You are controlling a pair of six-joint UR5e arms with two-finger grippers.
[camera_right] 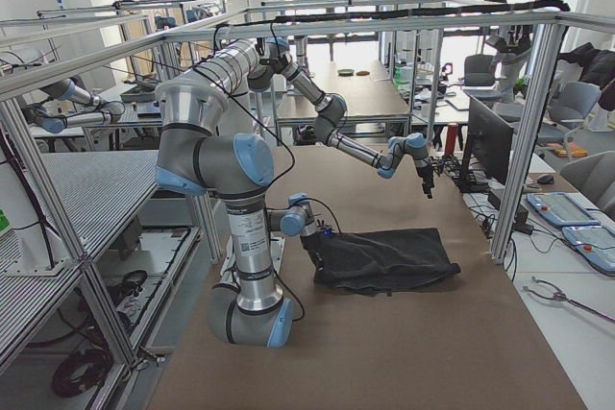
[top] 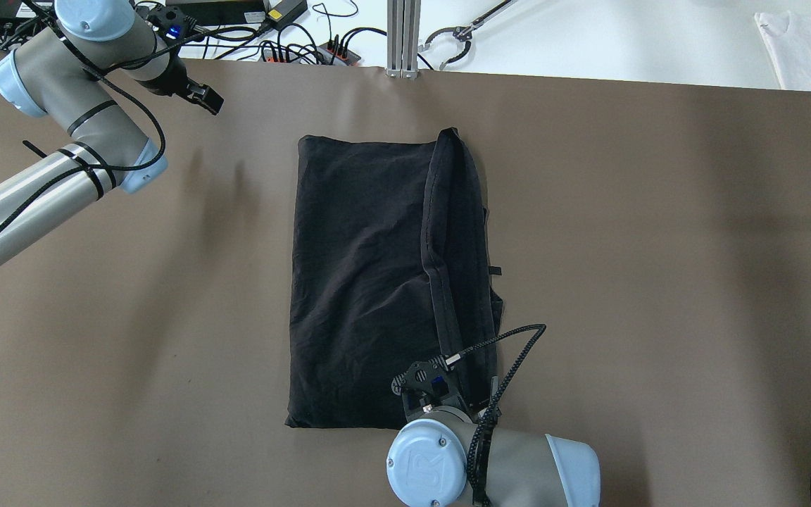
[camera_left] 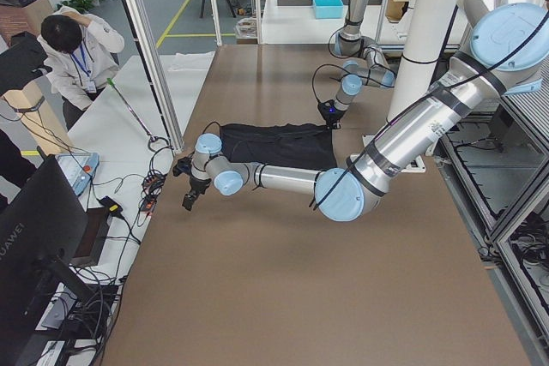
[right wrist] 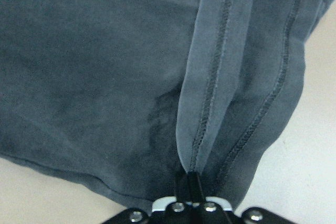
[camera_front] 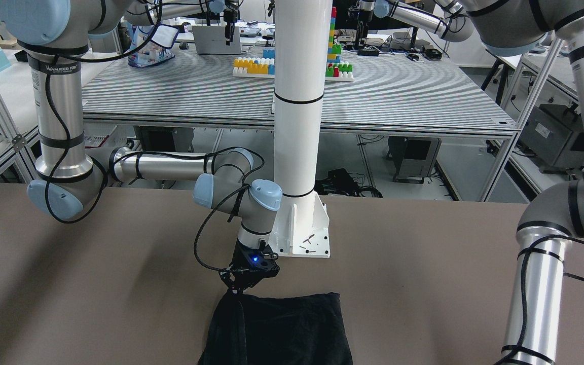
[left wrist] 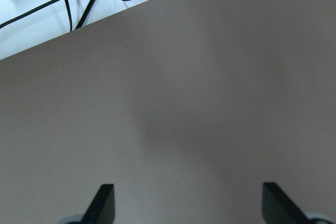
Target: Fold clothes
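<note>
The black clothes (top: 363, 282) lie as a tall rectangle in the middle of the brown table, with a stitched hem strip (top: 448, 232) folded up along the right side. My right gripper (top: 456, 386) is at the near right corner, shut on that hem; the wrist view shows its fingertips (right wrist: 190, 182) pinching the strip (right wrist: 220, 77). In the front-facing view the right gripper (camera_front: 241, 285) sits on the garment's (camera_front: 282, 329) corner. My left gripper (top: 205, 98) hovers over bare table at the far left, fingers (left wrist: 102, 203) wide apart, open and holding nothing.
The white pillar's base plate (camera_front: 308, 238) stands just behind the garment on the robot's side. Cables and a power strip (top: 293, 46) lie beyond the table's far edge, by an aluminium post (top: 403, 35). A white cloth (top: 807, 42) lies far right. A person (camera_left: 77, 49) stands past the far side.
</note>
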